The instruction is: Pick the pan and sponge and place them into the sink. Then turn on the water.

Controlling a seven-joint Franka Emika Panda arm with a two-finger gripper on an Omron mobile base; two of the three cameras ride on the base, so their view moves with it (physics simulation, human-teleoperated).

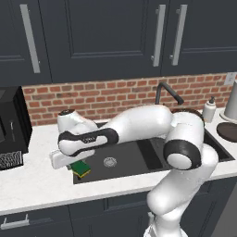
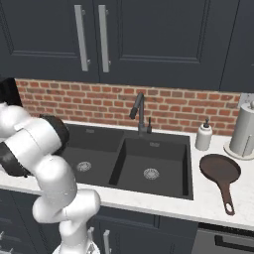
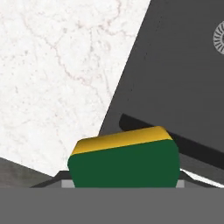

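Sponge (image 1: 81, 169) over sink (image 1: 139, 159) left edge; pan (image 2: 220, 169) right.

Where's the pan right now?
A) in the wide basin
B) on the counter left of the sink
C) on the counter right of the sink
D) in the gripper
C: the pan lies flat on the white counter right of the sink, handle toward the front edge.

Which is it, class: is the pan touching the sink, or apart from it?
Apart. Right base view shows the pan on the counter, with bare white counter between it and the sink.

A soap bottle (image 2: 203, 136) stands beside a paper towel roll (image 2: 245, 130) on the white counter (image 2: 149, 202).
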